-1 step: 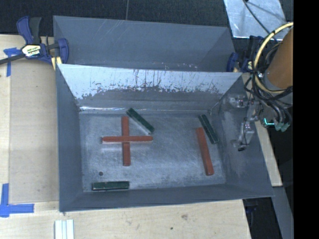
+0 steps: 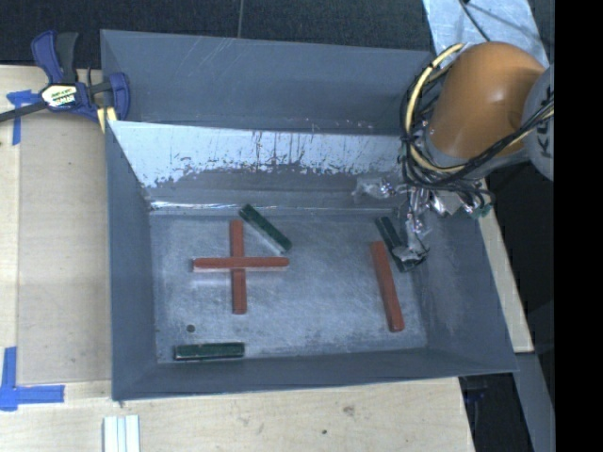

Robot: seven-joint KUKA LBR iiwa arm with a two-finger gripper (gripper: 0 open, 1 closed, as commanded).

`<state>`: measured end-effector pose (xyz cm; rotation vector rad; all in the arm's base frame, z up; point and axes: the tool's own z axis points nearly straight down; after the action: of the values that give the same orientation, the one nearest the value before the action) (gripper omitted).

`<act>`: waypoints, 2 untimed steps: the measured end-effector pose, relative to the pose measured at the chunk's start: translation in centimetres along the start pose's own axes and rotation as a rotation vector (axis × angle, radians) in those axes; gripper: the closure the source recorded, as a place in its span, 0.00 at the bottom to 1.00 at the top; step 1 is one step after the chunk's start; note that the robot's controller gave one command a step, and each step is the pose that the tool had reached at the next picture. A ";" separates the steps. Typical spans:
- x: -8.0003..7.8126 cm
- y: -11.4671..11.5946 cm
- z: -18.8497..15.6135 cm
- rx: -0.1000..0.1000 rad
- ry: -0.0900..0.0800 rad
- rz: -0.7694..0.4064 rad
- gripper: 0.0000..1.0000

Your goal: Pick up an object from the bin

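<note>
My gripper (image 2: 412, 243) hangs low at the right side of the bin, under the orange dome of the wrist. Its tip is just beside the upper end of a red-brown stick (image 2: 386, 286) that lies nearly lengthwise on the bin floor. A short dark piece (image 2: 387, 230) sits right against the gripper's left side; I cannot tell whether it is a loose stick or part of the gripper.
Two red-brown sticks (image 2: 238, 265) lie crossed at centre left. A dark green stick (image 2: 264, 228) lies slanted just above them. Another dark green stick (image 2: 208, 351) lies along the front wall at the lower left.
</note>
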<state>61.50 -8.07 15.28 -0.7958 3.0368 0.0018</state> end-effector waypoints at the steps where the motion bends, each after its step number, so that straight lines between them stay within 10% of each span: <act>1: 2.2 -2.2 8.3 -0.002 0.004 -0.333 0.00; 2: 2.0 0.5 8.2 -0.002 0.003 -0.707 0.00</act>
<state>59.55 -8.56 7.10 -1.7997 2.5759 0.0021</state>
